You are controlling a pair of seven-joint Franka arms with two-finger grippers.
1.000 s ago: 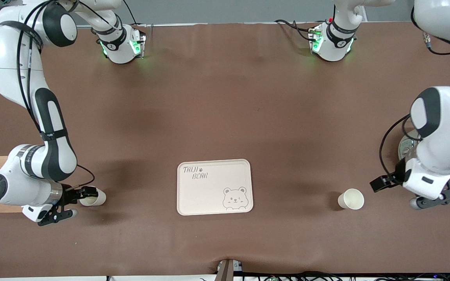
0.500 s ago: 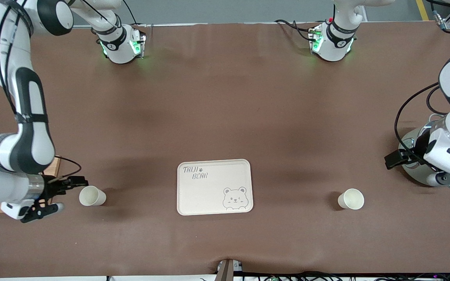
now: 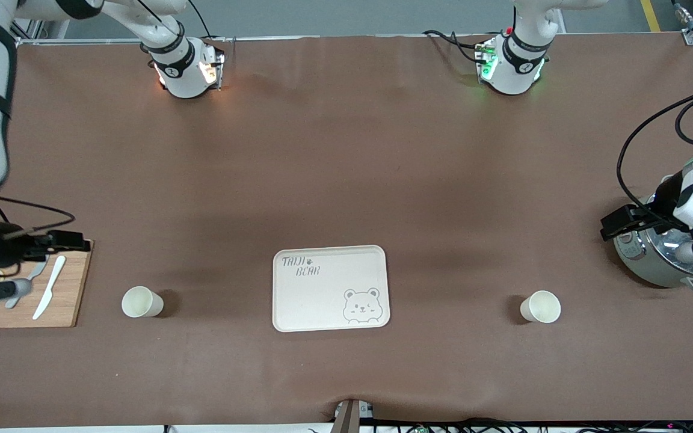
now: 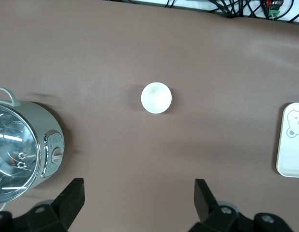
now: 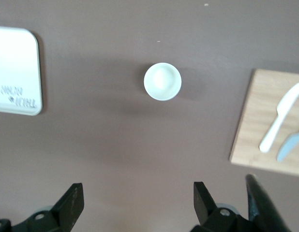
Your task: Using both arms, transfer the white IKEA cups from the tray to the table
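Two white IKEA cups stand upright on the brown table, one (image 3: 141, 302) toward the right arm's end and one (image 3: 542, 307) toward the left arm's end, with the bear-printed tray (image 3: 329, 287) between them. My right gripper (image 3: 36, 267) is open and empty over the wooden board, apart from its cup (image 5: 162, 81). My left gripper (image 3: 653, 237) is open and empty over the pot's edge, apart from its cup (image 4: 156, 97). In the wrist views the right gripper (image 5: 137, 189) and the left gripper (image 4: 138, 188) both show wide-open jaws with nothing between them.
A wooden cutting board (image 3: 67, 300) with a white plastic knife (image 3: 49, 287) lies at the right arm's end. A silver pot (image 3: 659, 264) stands at the left arm's end. The tray's edge shows in both wrist views, right (image 5: 14, 72) and left (image 4: 292, 140).
The right gripper let go of its cup and drew back over the board. The left gripper drew back from its cup over the pot. Both cups stayed put.
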